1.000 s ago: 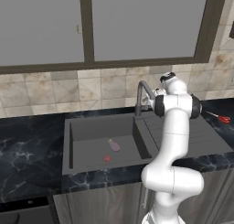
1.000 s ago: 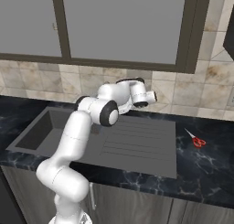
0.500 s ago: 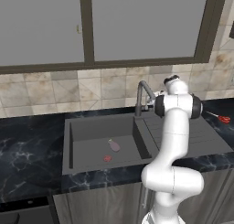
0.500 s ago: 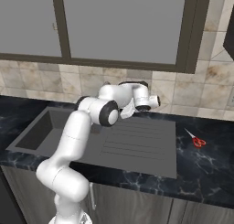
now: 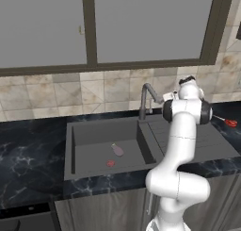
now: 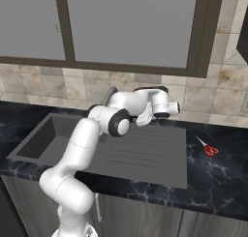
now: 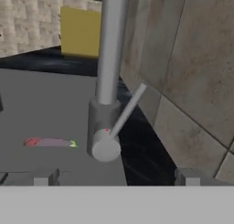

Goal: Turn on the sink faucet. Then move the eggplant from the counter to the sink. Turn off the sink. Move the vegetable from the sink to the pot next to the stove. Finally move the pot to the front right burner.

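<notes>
- We see the tap (image 5: 145, 97) standing at the back edge of the sink (image 5: 89, 136), between the basin and the ribbed drainboard (image 6: 145, 151); its spout bends over toward the arm.
- In the hand view the tap's upright stem (image 7: 111, 45) and round base sit straight ahead and close, with the thin side lever (image 7: 128, 109) slanting up to the right toward the tiled wall (image 7: 192, 67).
- Claw (image 7: 114, 178): fingertips (image 7: 45, 178) stand wide apart at the bottom of the hand view, one on either side of the tap base, holding nothing; we cannot tell if either tip touches the tap.
- The eggplant (image 5: 117, 150) lies on the floor of the basin, near the middle, just beside the small red object (image 5: 110, 163). In the hand view it shows as a pale purple sliver (image 7: 50, 142) left of the tap base.
- Tabletop (image 5: 28, 150): black with white veins, surrounding the sink.
- Red-handled scissors (image 6: 207, 147) lie on the tabletop, right of the drainboard and apart from it.
- A yellow block (image 7: 80, 33) shows behind the tap in the hand view; too blurred to identify.
- No brand, label or legible writing on any item.
</notes>
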Motion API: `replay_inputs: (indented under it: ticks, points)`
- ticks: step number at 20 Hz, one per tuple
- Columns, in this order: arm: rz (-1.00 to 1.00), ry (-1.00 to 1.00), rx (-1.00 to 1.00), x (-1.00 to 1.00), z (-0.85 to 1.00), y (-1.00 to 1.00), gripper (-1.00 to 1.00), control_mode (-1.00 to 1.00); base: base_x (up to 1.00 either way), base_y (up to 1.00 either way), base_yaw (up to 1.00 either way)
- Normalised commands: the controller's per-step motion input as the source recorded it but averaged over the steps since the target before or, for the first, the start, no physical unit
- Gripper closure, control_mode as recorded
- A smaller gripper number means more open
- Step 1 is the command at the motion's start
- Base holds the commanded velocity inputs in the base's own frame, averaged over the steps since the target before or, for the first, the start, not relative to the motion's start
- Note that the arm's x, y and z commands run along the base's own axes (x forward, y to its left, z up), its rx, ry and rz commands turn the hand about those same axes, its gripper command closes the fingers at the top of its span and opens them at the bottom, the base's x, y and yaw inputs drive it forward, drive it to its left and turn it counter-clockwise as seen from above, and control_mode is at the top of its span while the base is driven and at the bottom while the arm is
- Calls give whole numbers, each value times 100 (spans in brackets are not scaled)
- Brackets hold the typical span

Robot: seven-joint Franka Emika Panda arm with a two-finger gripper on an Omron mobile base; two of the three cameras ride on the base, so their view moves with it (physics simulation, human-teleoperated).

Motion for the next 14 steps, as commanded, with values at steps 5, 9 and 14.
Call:
replay_inputs:
  ticks: [5,9,14]
  points:
    - [0,-7,0,-83,39,2,-100,-100,0,0,0]
    - [0,-2,0,-86,33,8,-100,-100,0,0,0]
    - [0,-1,0,-86,30,16,-100,-100,0,0,0]
